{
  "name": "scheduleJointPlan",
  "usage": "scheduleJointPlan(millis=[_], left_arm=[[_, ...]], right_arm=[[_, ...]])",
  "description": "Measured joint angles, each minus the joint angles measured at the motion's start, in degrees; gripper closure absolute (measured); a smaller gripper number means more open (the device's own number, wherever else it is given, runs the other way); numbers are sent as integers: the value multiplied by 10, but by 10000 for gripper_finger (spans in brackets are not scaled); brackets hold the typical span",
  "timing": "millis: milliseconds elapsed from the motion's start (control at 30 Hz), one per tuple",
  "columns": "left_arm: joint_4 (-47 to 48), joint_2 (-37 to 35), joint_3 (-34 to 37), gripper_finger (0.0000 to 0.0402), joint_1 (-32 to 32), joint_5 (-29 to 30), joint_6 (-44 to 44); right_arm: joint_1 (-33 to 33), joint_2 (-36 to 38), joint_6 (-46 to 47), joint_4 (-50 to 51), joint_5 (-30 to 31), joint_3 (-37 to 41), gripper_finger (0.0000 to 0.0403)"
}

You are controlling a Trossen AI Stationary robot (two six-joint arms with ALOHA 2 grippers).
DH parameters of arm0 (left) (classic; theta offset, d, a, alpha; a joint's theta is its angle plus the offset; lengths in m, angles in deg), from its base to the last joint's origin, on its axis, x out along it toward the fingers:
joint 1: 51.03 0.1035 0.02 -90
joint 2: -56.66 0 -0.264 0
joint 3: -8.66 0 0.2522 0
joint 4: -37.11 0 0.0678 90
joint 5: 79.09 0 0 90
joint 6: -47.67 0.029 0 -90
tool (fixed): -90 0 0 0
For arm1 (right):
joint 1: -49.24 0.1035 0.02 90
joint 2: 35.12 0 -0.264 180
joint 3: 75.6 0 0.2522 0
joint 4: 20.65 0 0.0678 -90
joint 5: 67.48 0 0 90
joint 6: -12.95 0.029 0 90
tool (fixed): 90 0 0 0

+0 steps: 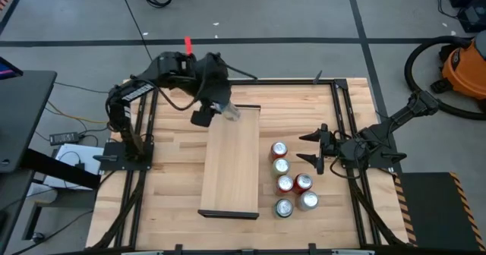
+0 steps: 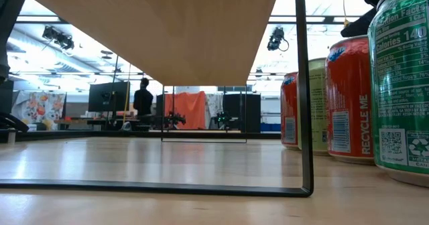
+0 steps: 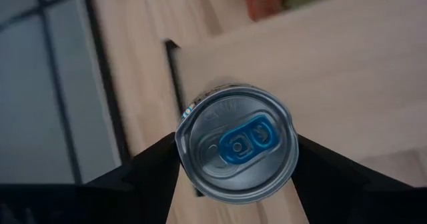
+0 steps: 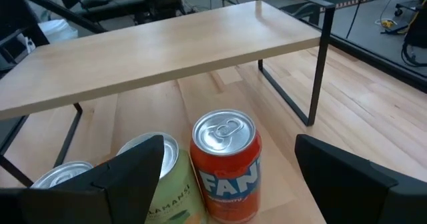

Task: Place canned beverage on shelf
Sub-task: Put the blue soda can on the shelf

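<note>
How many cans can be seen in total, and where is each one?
7. Six cans stand in a cluster on the table, right of the shelf, in front of the open right gripper. One silver can is between the left gripper's fingers over the shelf's far end.

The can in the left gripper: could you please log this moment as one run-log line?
left gripper: shut on silver can, at shelf far end | right gripper: open, waits at orange can | cans beside shelf: six
</note>
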Motion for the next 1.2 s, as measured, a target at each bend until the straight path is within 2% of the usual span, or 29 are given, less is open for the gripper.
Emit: scheduleJointPlan(millis=[300, 600, 700, 933, 1200], left_arm=[[2, 3, 99, 141, -5, -13, 12], [2, 2, 103, 136, -2, -4, 9], [2, 2, 103, 119, -2, 16, -7], [1, 2, 103, 65, -7, 22, -49], [-9, 2, 103, 56, -10, 16, -69]], right_arm=[[0, 0, 6, -3, 2, 0, 55], [0, 0, 1, -2, 2, 0, 55], [0, 0, 0, -2, 2, 0, 55], [0, 0, 0, -4, 2, 0, 55], [0, 0, 5, -4, 3, 0, 55]])
